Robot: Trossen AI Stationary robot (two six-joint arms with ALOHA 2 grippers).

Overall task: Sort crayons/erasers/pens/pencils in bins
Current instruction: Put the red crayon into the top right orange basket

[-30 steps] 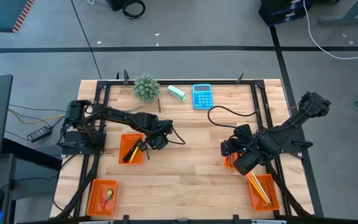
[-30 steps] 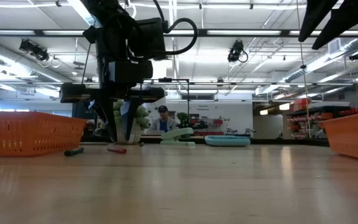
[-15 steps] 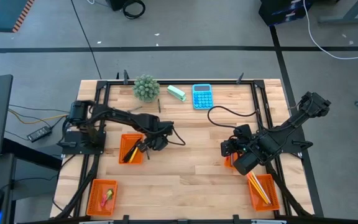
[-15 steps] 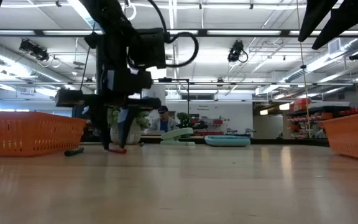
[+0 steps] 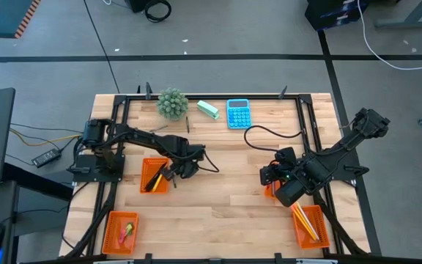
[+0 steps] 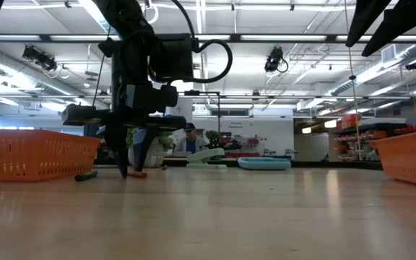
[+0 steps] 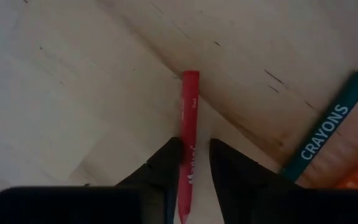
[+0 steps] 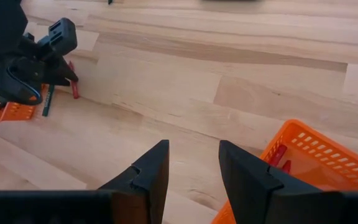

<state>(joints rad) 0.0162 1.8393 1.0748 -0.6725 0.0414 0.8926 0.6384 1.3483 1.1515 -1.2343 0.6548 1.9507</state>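
Observation:
A red crayon (image 7: 189, 118) lies flat on the wood beside a teal crayon (image 7: 328, 127), next to an orange bin (image 5: 154, 176). My left gripper (image 5: 172, 174) points straight down over the red crayon, open, one finger on each side of its near half (image 7: 186, 171). In the low view its fingertips (image 6: 126, 172) stand at table height by the crayon (image 6: 137, 174). My right gripper (image 8: 192, 167) hangs open above the table beside another bin (image 8: 303, 168) that holds red crayons. My left gripper comes from above with its fingers across the red crayon, which lies flat on the table. One finger (image 7: 166, 168) sits at the crayon's side, and a strip of table shows before the other finger (image 7: 229, 171). Whether it touches the crayon, I cannot tell.
More bins stand at the near left (image 5: 121, 231) and near right (image 5: 310, 226), the right one holding pencils. A plant (image 5: 172, 103), a mint block (image 5: 208, 109) and a blue calculator (image 5: 238, 114) stand along the far edge. A dark stick (image 6: 87, 175) lies near the left bin.
My left gripper has sunk a little, bringing its fingertips down to the table around the red crayon. The crayon has stayed where it was, and my right arm has kept still.

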